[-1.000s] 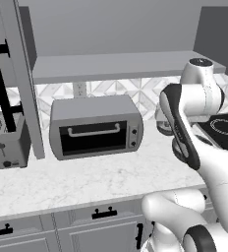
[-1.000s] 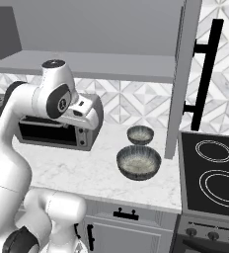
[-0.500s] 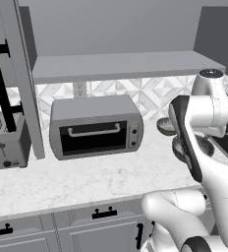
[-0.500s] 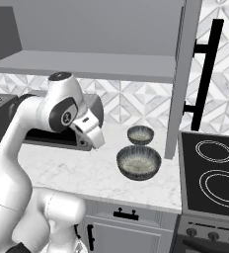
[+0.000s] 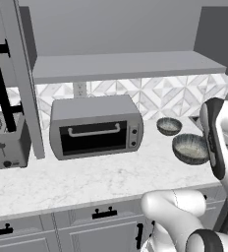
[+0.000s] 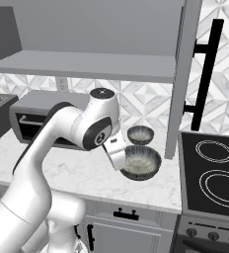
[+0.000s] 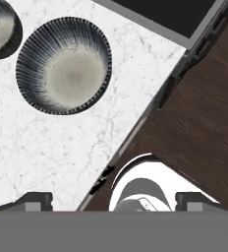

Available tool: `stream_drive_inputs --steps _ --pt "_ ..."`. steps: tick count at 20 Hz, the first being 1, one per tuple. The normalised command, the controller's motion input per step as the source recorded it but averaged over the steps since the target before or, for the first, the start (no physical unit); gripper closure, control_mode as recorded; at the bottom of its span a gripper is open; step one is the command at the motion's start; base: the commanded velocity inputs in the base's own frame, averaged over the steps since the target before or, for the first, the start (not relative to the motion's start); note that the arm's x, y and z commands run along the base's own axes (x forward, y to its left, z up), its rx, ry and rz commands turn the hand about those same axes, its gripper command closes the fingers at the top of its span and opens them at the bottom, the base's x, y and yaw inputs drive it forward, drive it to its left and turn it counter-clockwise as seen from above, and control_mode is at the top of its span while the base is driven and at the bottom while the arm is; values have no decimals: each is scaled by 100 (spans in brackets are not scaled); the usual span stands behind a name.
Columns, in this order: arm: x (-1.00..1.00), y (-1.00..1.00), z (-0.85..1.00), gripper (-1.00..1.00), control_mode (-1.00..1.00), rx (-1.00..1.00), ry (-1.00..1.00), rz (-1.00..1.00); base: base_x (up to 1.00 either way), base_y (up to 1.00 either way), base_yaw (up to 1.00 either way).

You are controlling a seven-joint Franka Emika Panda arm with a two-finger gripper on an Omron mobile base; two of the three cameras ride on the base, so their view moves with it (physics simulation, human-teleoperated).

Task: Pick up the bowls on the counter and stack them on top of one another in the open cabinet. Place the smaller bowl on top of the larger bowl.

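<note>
Hovering wide open, gripper (image 7: 113, 201) holding nothing, both bowls sitting right of the toaster oven (image 5: 95, 127): larger bowl (image 7: 63, 72) nearer, smaller bowl (image 6: 140, 134) behind.

Right base view: the gripper covers the left part of the larger bowl (image 6: 141, 163), and we can see it plainly. The toaster oven (image 6: 35, 116) is partly masked by the arm. Hand view: the smaller bowl (image 7: 0, 27) is cut by the top-left corner, and we get just part of its rim and inside. The finger tips (image 7: 35, 201) show at the bottom, so we can see their wide gap. Left base view: the toaster (image 5: 5, 142) is cut by the left edge.
</note>
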Motion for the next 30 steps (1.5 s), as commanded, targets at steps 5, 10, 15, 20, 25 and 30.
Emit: stream_drive_inputs --steps 5,10,15,20,25,30 --pt "0 -42 -37 -100 -100 4 0 -17 0 0 0" --pt "17 -14 -32 -100 -100 8 0 -8 0 0 0" --pt "38 -11 -26 -100 -100 9 1 0 0 0 0" --pt "31 -11 -24 -100 -100 0 7 0 0 0 0" --pt "13 -28 -34 -100 -100 1 1 0 0 0 0" --pt "13 -20 -34 -100 -100 1 0 0 0 0 0"
